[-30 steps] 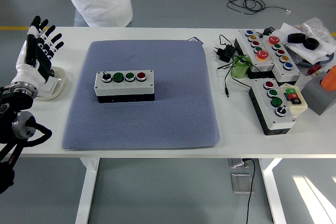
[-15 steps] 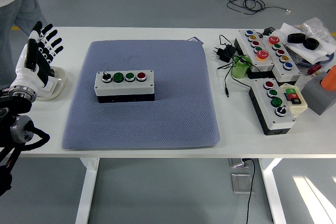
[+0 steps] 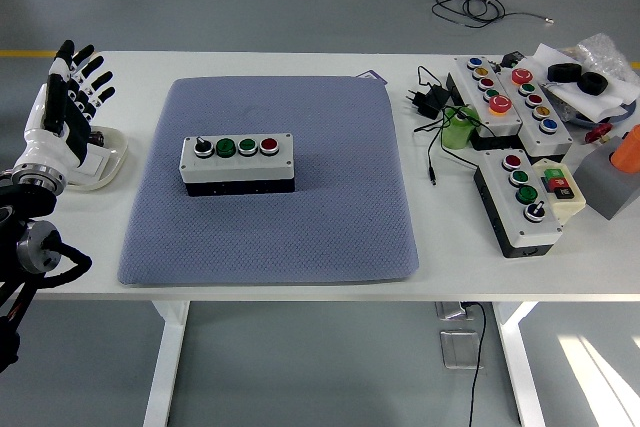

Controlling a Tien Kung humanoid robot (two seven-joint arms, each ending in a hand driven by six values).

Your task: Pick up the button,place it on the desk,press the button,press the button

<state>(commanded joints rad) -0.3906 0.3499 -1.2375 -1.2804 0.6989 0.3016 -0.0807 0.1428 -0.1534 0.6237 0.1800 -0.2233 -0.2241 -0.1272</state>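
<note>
Button box (image 3: 237,164) sits on blue-grey mat (image 3: 270,182), left of mat centre, on white worktop (image 3: 300,65). Four controls on its top in a row: black knob, two green, one red. Left hand (image 3: 66,107) raised at worktop's left edge over a white dish (image 3: 108,162), fingers (image 3: 88,75) spread apart, holding nothing. More button boxes (image 3: 510,137) lie at right.

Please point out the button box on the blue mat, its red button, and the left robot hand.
Button box (image 3: 237,164), head view, on its grey front face.
Red button (image 3: 268,145), head view, on its cap.
Left robot hand (image 3: 62,105), head view, on the palm.
</note>
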